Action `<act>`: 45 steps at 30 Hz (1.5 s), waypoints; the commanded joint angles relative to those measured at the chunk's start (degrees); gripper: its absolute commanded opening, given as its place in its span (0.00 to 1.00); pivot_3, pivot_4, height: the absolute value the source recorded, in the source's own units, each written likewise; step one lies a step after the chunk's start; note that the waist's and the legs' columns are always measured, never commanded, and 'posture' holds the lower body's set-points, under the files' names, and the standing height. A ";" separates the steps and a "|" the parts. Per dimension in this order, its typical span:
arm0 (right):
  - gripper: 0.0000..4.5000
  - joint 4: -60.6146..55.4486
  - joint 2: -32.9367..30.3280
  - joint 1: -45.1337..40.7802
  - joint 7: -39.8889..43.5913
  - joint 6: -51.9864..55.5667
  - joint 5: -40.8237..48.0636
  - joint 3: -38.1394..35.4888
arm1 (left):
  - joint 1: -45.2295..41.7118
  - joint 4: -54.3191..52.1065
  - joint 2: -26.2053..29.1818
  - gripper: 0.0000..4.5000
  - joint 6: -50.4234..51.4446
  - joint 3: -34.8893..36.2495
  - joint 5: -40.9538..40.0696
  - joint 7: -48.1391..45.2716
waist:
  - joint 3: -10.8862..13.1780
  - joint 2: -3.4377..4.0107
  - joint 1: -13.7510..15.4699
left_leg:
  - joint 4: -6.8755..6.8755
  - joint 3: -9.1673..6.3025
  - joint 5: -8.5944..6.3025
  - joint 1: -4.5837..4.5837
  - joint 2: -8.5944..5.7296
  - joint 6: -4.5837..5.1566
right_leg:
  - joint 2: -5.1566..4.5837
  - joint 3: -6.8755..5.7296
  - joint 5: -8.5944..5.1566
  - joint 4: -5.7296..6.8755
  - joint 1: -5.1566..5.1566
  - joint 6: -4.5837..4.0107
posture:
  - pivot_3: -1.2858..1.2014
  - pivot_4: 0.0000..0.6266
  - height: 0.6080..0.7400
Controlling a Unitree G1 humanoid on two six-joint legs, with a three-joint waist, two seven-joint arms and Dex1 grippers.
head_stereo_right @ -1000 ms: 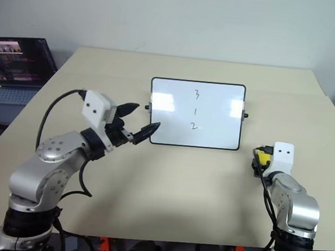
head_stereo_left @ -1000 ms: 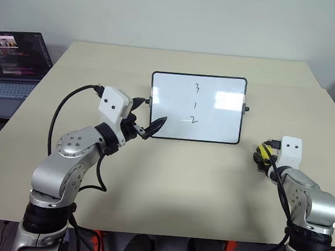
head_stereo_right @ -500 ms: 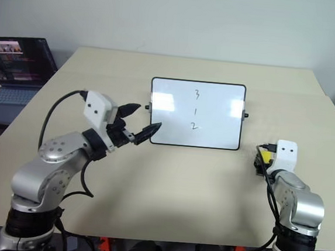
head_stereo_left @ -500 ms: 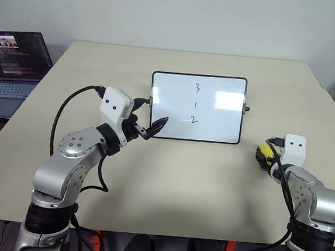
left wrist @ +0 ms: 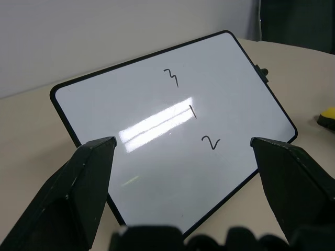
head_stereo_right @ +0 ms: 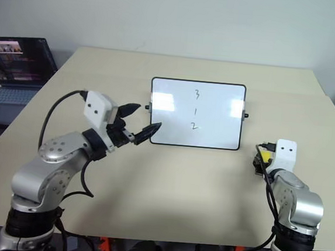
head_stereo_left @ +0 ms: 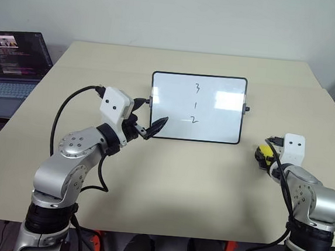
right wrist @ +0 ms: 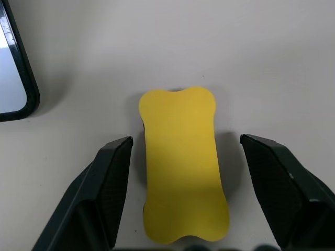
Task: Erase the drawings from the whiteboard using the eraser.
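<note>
**Between the fingers: an eraser not yet gripped**

Around the eraser [right wrist: 181,162] the right pincer [right wrist: 183,183] stands open, its fingers [right wrist: 112,183] flanking the yellow block with gaps on both sides. If they close off-centre, the block may skid across the worktop [head_stereo_left: 209,182] or twist out. Nearby stands the whiteboard [head_stereo_left: 196,107], its drawings [head_stereo_left: 195,104] unerased, seemingly propped on a tilt; a hard wipe could tip it. The left pincer [head_stereo_right: 143,123] hangs open at its left edge.

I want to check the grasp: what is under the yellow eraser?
The eraser lies flat on the beige table, between the open fingers of the right gripper. Only a thin dark edge shows along its side; its underside is covered by its yellow top.
</note>
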 commanded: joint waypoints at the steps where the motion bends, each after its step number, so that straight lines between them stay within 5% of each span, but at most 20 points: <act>1: 0.45 -2.41 -0.19 -1.11 -0.34 -0.60 0.34 -1.24 | -0.81 -1.97 0.01 1.00 -1.20 0.34 0.21 0.22 | 0.00 0.00 0.00 | 0.00 0.00 0.00 0.00 0.00 0.00 | 0.00 0.00 0.00 0.00 0.00 0.00 | 0.52 0.24 1.00; 4: 0.26 -2.36 -0.12 -1.21 -0.39 -0.68 0.42 -1.18 | -0.95 -1.93 0.00 1.00 -1.16 0.35 0.24 0.28 | 0.00 0.00 0.01 | 0.00 0.00 0.00 0.00 0.00 0.00 | 0.00 0.00 0.00 0.00 0.00 0.00 | 0.52 0.24 1.00; 16: 0.25 -1.54 -2.34 -1.79 1.62 -4.00 0.18 1.36 | -1.32 -1.44 0.06 1.00 -1.24 0.47 0.48 0.26 | 0.01 0.00 0.01 | 0.00 0.00 0.00 0.00 0.00 0.00 | 0.00 0.00 0.00 0.00 0.00 0.00 | 0.52 0.24 1.00; 25: 0.25 1.54 -9.92 -4.67 8.29 -25.35 -3.95 10.18 | -0.15 -1.42 0.71 1.00 -2.11 -0.25 1.31 -1.25 | 0.09 -0.03 -0.04 | 0.00 0.01 0.00 0.00 0.00 0.00 | 0.00 -0.01 0.00 -0.01 -0.01 0.00 | 0.52 0.24 1.00; 45: 0.25 27.04 -6.84 -20.47 18.06 -58.34 -8.72 20.48 | 3.23 0.15 1.03 1.00 -6.82 -1.11 4.26 -3.16 | 0.13 -0.05 -0.07 | 0.00 0.04 0.01 -0.01 0.03 -0.01 | -0.01 -0.01 0.00 -0.01 -0.05 -0.01 | 0.52 0.24 1.00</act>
